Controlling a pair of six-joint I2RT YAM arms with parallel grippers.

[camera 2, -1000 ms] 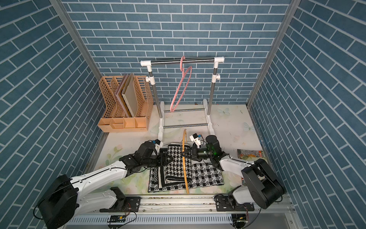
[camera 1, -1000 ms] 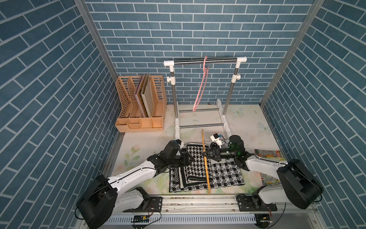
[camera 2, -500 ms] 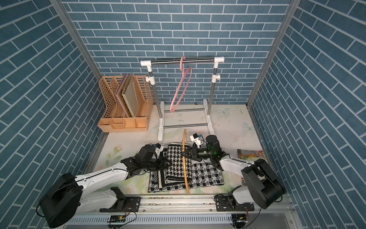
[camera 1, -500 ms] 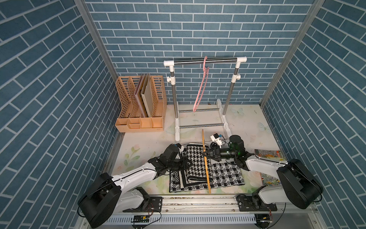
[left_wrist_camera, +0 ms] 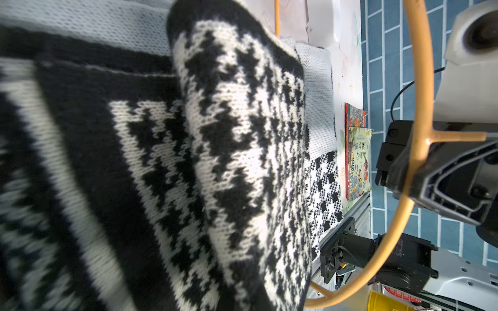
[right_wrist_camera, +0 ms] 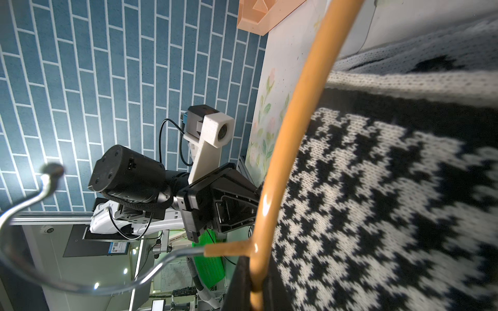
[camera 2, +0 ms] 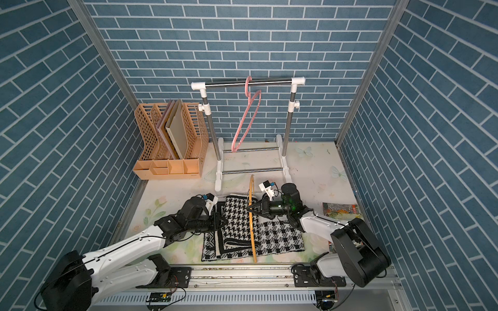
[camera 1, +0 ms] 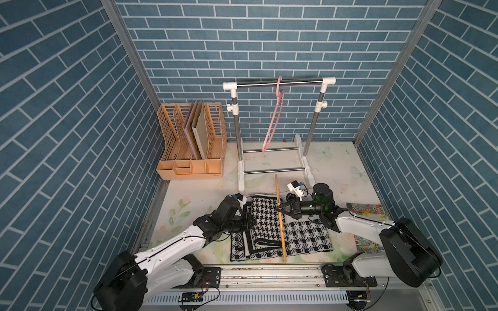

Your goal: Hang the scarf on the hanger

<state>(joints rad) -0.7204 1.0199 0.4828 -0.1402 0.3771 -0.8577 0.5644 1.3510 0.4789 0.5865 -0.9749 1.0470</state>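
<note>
The scarf (camera 1: pixel 304 237) lies folded at the middle of the surface's (camera 1: pixel 204 194) front edge, between the two arms. The left gripper (camera 1: pixel 250 221) is at the scarf's left fold, jaws pressed together on the knit, which rises close before the left wrist camera. The right gripper (camera 1: pixel 280 210) pinches the hanger (camera 1: pixel 282 237), an orange one, near its neck. In both top views the hanger shows edge-on, crossing the scarf from the front edge toward the rack (camera 1: pixel 280 82). A pink hanger (camera 1: pixel 272 123) hangs on the rack's bar. An organizer (camera 1: pixel 191 140) stands in the back left corner, and a book (camera 1: pixel 363 211) lies at the right edge.
</note>
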